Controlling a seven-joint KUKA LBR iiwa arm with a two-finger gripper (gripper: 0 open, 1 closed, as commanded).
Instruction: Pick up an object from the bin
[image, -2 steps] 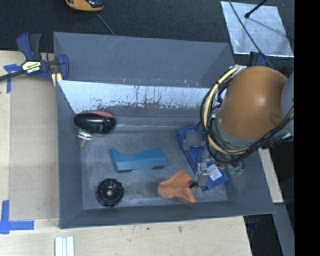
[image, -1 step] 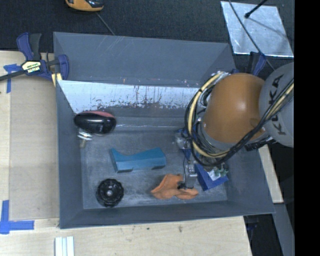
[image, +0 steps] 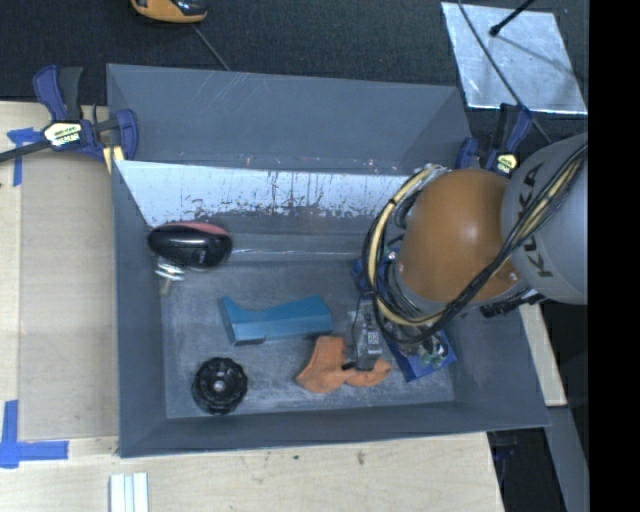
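Observation:
My gripper (image: 366, 340) is low at the bin's front right, right above the right half of an orange, crumpled, soft-looking thing (image: 325, 368) on the floor. The gripper's tip seems to touch that orange thing. Just left of it lies a long blue block (image: 275, 319), its right end close to the gripper. A small blue flat piece (image: 428, 360) pokes out from under the arm to the gripper's right.
A black round knob-like thing (image: 220, 384) lies at the front left. A black oval thing with a red top (image: 190, 244) rests by the back left wall. The arm's orange dome and cables cover the bin's right side.

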